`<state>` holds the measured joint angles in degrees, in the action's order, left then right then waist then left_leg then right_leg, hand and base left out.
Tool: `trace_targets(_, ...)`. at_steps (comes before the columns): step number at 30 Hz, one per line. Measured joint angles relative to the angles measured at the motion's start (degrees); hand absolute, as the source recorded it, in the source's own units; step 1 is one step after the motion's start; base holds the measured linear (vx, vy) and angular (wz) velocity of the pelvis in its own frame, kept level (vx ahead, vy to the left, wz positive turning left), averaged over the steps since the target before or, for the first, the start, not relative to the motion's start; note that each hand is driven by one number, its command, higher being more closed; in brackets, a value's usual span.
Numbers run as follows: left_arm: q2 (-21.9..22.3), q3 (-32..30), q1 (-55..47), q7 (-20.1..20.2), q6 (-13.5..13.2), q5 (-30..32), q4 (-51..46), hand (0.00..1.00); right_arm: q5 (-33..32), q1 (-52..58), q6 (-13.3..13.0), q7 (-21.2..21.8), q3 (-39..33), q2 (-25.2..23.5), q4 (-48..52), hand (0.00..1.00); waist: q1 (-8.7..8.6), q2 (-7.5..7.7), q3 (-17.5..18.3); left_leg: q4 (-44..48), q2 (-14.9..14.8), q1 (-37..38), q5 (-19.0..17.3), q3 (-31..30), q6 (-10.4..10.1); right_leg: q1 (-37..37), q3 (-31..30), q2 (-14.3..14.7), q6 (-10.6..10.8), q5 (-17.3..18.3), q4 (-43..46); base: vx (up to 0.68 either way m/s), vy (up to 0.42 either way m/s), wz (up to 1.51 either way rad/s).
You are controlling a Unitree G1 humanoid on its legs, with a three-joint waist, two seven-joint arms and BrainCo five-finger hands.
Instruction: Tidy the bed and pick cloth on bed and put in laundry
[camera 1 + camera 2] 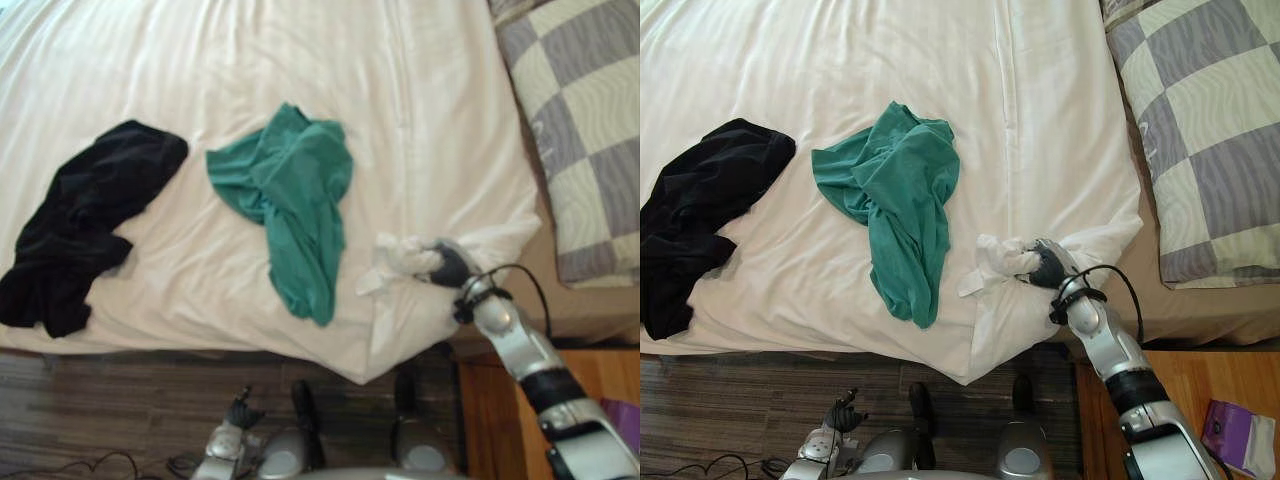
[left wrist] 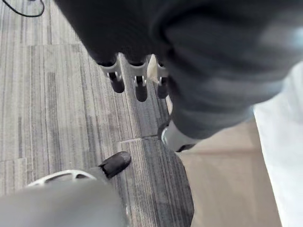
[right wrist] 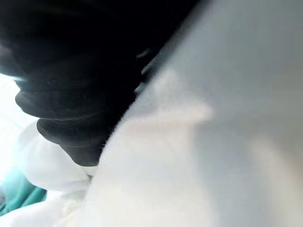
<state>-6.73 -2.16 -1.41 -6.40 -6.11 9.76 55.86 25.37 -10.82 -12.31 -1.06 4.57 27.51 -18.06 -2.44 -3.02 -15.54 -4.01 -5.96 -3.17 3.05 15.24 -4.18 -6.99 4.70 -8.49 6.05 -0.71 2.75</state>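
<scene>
A white bed sheet (image 1: 840,60) covers the bed above a grey plank floor (image 1: 720,400). A crumpled green cloth (image 1: 895,200) lies mid-bed, with a black cloth (image 1: 700,210) at its left. The right hand (image 1: 1044,266) clutches the sheet's bunched edge. The left hand (image 1: 840,412) hangs relaxed and empty.

Inspected: the right arm (image 1: 1108,352) is built of silver-grey rounded segments with one black band at mid-length. The right hand (image 1: 1044,266) has a dark ribbed cover over palm and thumb base. The left hand (image 1: 843,412) has the same cover, and its silver fingers (image 2: 116,79) are dark-tipped.
</scene>
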Motion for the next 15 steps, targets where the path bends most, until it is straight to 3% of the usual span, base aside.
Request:
trace_targets(5, 0.0, -2.8, -0.2, 0.0, 0.5, 1.3, -0.6, 0.0, -0.4, 11.3, 0.7, -2.7, -11.1, -8.1, 3.2, 1.0, -1.92, 1.54, 0.7, -0.1, -0.1, 2.0, -0.1, 0.7, -0.1, 1.3, -1.1, 0.1, 0.2, 0.1, 0.1, -0.01, 0.002, -0.11)
trace_targets(6, 0.0, -3.2, -0.2, 0.0, 0.6, 1.7, -0.8, 0.0, -1.3, 13.5, 1.5, -3.3, -13.6, -11.0, 2.8, 0.0, -2.44, 2.44, 1.2, -0.1, -0.2, 2.4, -0.2, 1.4, -0.2, 1.2, -1.8, 0.2, 0.2, 0.1, 0.1, -0.04, 0.001, -0.22)
trace_targets(8, 0.2, -4.0, -0.4, 0.0, 0.9, 2.1, -0.8, 0.0, -4.8, 15.3, 1.6, -4.5, -16.8, -15.5, 0.2, 0.0, -3.14, 3.93, 2.3, -0.2, -0.2, 3.3, -0.5, 2.7, -0.5, 1.2, -3.2, 0.4, 0.2, 0.1, 0.1, -0.05, 0.002, -0.31)
trace_targets(11, 1.4, -5.3, -0.5, 0.0, 1.3, 2.1, -0.7, 0.0, -10.8, 16.1, 1.6, -5.5, -21.7, -20.5, -3.9, 0.0, -3.13, 4.92, 4.4, -0.8, -0.1, 4.5, -0.7, 4.1, -0.5, 1.3, -4.6, 0.4, 0.4, 0.0, 0.0, -0.03, 0.01, -0.27)
trace_targets(15, 3.7, -9.3, -1.7, -0.1, 2.0, 1.9, -0.7, 0.0, -20.6, 16.1, 1.7, -5.8, -27.9, -26.4, -6.4, 0.0, -2.75, 4.96, 5.7, -1.3, 0.0, 6.8, -1.2, 5.9, -0.6, 3.1, -5.4, 0.4, 0.4, 0.0, -0.4, 0.01, 0.014, -0.14)
